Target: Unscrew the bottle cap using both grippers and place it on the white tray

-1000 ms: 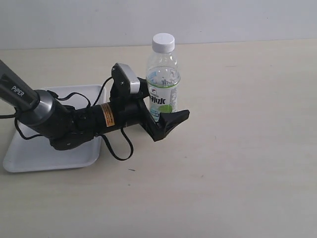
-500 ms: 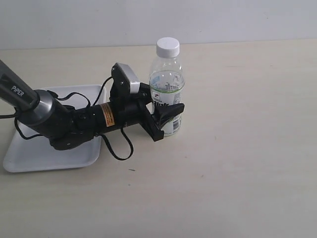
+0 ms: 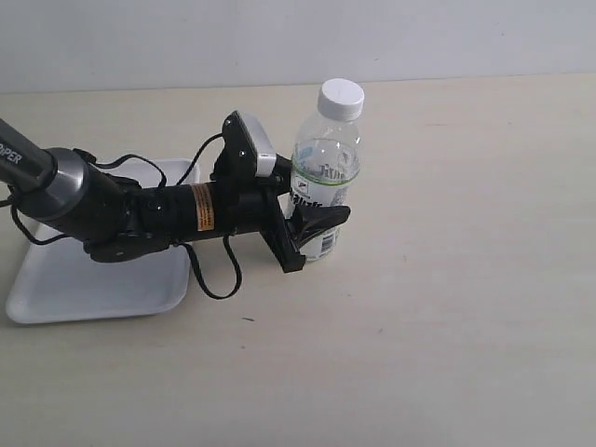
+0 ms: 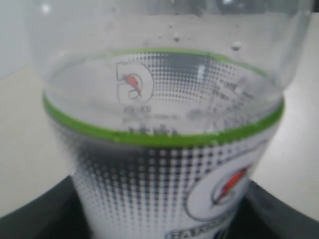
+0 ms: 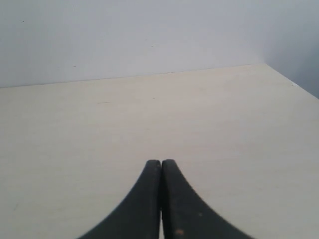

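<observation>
Left tool (image 3: 313,220) clamped on the bottle (image 3: 328,158), which is a little farther right than before; right tool (image 5: 160,165) closed, empty.

bottle (image 4: 164,149) top cropped, txt prob. unreadable

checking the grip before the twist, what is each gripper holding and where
The left gripper is shut on the bottle, around its labelled lower body; the bottle cap is untouched. The right gripper is shut, holding nothing.

Bottle cap (image 3: 340,96) clear overhead; left gripper (image 3: 319,220) hugs bottle (image 3: 326,160).
</observation>
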Motion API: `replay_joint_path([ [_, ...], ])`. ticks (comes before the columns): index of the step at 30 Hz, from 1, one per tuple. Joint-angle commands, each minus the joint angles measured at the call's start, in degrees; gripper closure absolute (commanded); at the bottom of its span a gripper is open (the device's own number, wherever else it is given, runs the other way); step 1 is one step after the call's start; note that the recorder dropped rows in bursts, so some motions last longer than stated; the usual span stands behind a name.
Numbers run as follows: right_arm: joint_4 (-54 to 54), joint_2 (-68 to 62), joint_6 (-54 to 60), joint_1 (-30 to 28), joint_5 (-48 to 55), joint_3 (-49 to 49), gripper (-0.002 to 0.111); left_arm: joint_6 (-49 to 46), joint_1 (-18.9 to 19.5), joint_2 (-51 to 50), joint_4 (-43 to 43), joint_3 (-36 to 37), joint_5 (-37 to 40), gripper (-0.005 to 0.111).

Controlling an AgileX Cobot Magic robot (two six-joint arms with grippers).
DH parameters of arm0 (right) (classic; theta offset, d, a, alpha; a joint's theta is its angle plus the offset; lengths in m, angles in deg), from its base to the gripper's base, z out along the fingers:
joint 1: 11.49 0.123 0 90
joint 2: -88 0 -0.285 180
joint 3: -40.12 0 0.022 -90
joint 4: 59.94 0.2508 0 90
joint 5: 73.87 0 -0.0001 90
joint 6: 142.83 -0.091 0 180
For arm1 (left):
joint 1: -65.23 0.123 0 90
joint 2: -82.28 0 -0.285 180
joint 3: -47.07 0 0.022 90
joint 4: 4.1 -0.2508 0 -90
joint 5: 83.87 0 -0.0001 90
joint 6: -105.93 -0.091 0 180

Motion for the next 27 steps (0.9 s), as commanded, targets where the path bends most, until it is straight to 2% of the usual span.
replay_joint_path([
  [1,-0.05,0.37,0.32,-0.39,-0.55,0.28,0.108,0.43,0.05,1.98,-0.78,-0.27,3.41,0.107],
  [6,-0.15,0.37,0.32,-0.39,-0.68,0.28,0.108,0.43,0.05,2.07,-0.89,-0.14,3.90,0.107],
  [10,-0.73,0.37,0.13,-0.39,-6.74,0.28,0.108,0.43,0.05,2.07,-0.89,-0.14,4.39,0.107],
  [18,11.48,0.37,-5.08,-0.39,-21.47,0.28,0.108,0.43,0.05,2.07,-0.89,-0.14,4.39,0.107],
  [21,19.44,0.37,-10.93,-0.39,-27.54,0.28,0.108,0.69,0.05,2.07,-1.15,-0.14,4.39,0.107],
  [23,22.86,0.37,-16.52,-0.39,-35.34,0.28,0.108,1.59,0.05,2.07,-1.71,-0.14,4.39,0.107],
  [25,19.73,0.37,-21.24,-0.39,-42.47,0.28,0.108,1.59,0.05,2.07,-2.08,-0.14,4.39,0.107],
  [27,9.19,0.37,-23.63,-0.39,-46.82,-1.64,0.108,1.59,0.05,2.07,-2.08,-0.14,4.39,0.107],
])
